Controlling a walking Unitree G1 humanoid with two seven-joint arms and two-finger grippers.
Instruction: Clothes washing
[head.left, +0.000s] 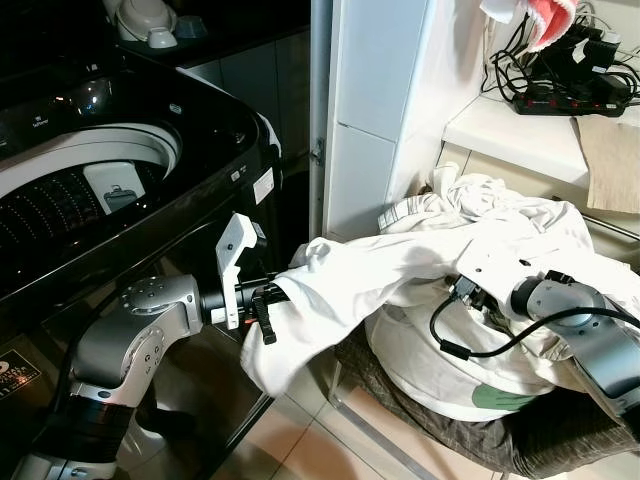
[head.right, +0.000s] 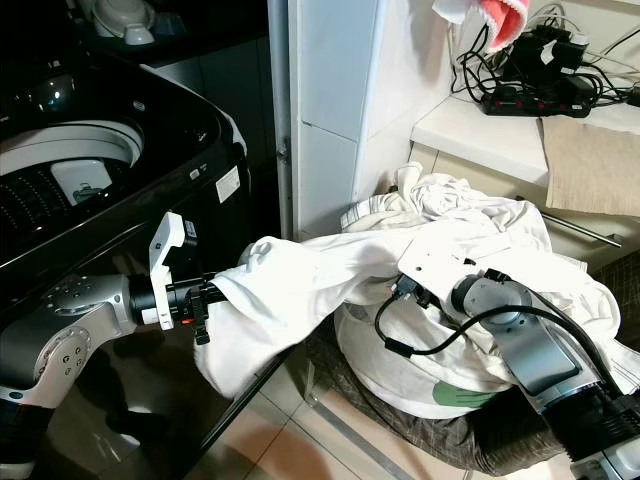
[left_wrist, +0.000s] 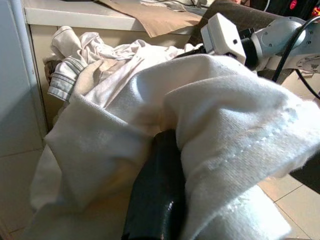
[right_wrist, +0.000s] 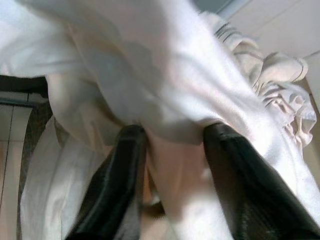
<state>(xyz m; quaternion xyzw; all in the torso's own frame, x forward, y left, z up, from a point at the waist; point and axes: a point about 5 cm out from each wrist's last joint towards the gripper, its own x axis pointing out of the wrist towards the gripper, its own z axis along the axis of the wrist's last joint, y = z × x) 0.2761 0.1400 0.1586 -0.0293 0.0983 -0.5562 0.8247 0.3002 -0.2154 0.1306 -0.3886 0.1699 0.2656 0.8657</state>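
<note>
A white garment (head.left: 350, 275) stretches from the heap of white laundry (head.left: 500, 225) in the brown basket (head.left: 420, 400) toward the black top-loading washer (head.left: 200, 130), whose drum (head.left: 70, 195) stands uncovered. My left gripper (head.left: 268, 308) is shut on the garment's hanging end, just in front of the washer's side; one black finger (left_wrist: 155, 200) is wrapped in the cloth. My right gripper (right_wrist: 175, 131) is pushed into the heap with its fingers (right_wrist: 120, 175) apart, and white fabric lies draped over and between them.
A white cabinet (head.left: 370, 110) stands behind the basket. On the counter (head.left: 500, 130) to the right are a power strip with cables (head.left: 570, 95) and a brown cloth (head.left: 610, 160). Tiled floor (head.left: 320, 440) lies between washer and basket.
</note>
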